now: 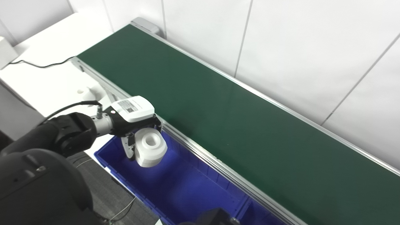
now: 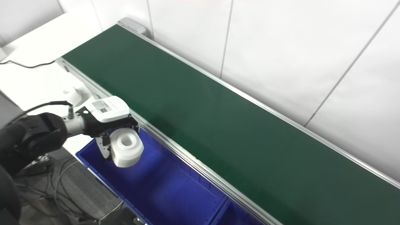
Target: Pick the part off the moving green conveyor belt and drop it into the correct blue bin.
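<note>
My left hand (image 1: 132,120) is shut on a white ring-shaped part (image 1: 150,147) with a round hole in its top. It holds the part in the air over the left end of the blue bin (image 1: 187,187), just off the near rail of the green conveyor belt (image 1: 218,106). The same hand (image 2: 107,120) and part (image 2: 126,147) show in the right eye view, above the bin (image 2: 162,190). No part lies on the belt. My right hand is partly in view at the bottom edge.
A metal rail (image 1: 200,153) runs between belt and bin. A divider (image 2: 223,207) splits the bin at the right. A white table (image 1: 47,78) at the left holds a small white piece (image 1: 84,92) and a black cable (image 1: 40,65). White wall panels stand behind the belt.
</note>
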